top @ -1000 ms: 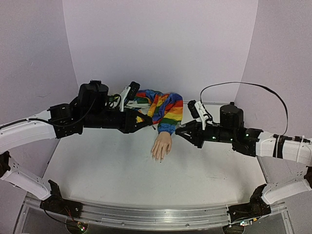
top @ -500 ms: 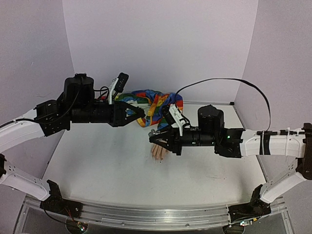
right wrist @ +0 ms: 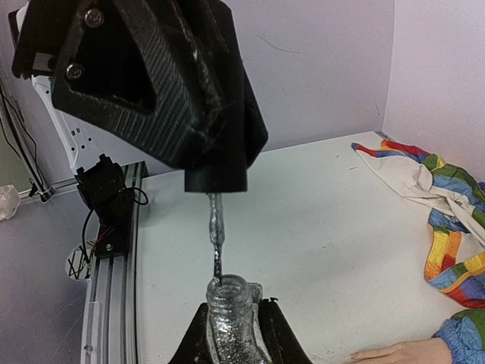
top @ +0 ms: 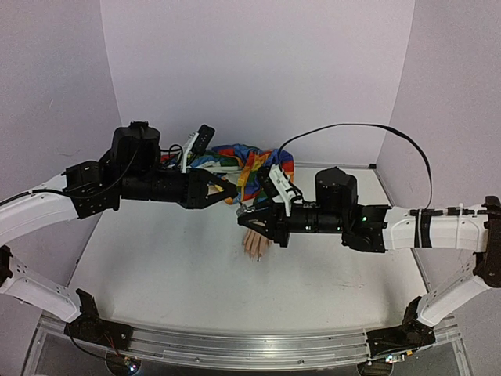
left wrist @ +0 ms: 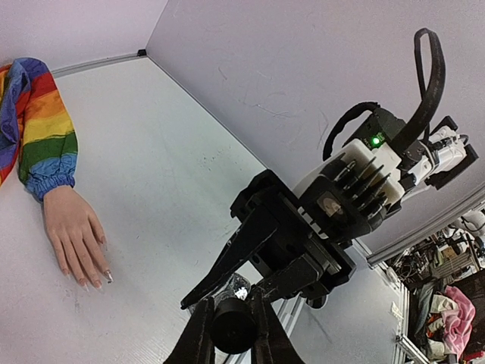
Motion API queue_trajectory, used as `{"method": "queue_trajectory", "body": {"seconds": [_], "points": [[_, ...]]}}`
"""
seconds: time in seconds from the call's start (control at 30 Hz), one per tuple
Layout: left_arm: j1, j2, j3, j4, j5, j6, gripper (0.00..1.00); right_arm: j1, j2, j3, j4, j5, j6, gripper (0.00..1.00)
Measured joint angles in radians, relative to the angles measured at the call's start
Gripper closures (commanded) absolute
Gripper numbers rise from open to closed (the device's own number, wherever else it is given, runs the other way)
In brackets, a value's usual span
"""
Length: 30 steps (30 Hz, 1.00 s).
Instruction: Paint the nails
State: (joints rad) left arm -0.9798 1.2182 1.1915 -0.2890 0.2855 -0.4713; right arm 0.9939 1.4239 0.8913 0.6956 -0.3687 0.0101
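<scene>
— Where are the nails point(left wrist: 96, 279)?

— On the mannequin hand point(top: 257, 244), lying flat on the counter point(top: 172, 266) about midway across. It's right under the right gripper point(top: 247, 218), which is pinching the bottle point(right wrist: 229, 322).

— And the left gripper point(top: 225, 191)?

— Pinching the cap point(right wrist: 216, 179). The tip of its brush point(right wrist: 215, 239) sits at the bottle's mouth.

— What could go wrong?

— Both are held in mid-air. A slight misalignment and the brush could snag the rim. Overloaded, it might drip polish on the counter or the sleeve point(top: 266, 168) before reaching a nail.
</scene>
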Motion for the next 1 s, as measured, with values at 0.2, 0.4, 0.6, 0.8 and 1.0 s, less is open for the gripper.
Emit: {"method": "queue_trajectory", "body": {"seconds": [0.2,0.4,0.6,0.8,1.0], "points": [[0.0,0.012,0.0,0.0,0.003,0.0,1.0,0.0,0.0,0.003,0.0,0.009,-0.023,1.0],[0.0,0.014,0.0,0.0,0.001,0.0,1.0,0.0,0.0,0.004,0.0,0.011,-0.036,1.0],[0.0,0.016,0.0,0.0,0.009,0.0,1.0,0.0,0.002,0.006,0.0,0.01,-0.04,1.0],[0.0,0.025,0.0,0.0,0.021,0.0,1.0,0.0,0.016,0.02,-0.003,0.01,-0.042,1.0],[0.002,0.025,0.0,0.001,0.025,0.001,1.0,0.0,0.018,0.028,-0.011,0.014,-0.043,1.0]]}}
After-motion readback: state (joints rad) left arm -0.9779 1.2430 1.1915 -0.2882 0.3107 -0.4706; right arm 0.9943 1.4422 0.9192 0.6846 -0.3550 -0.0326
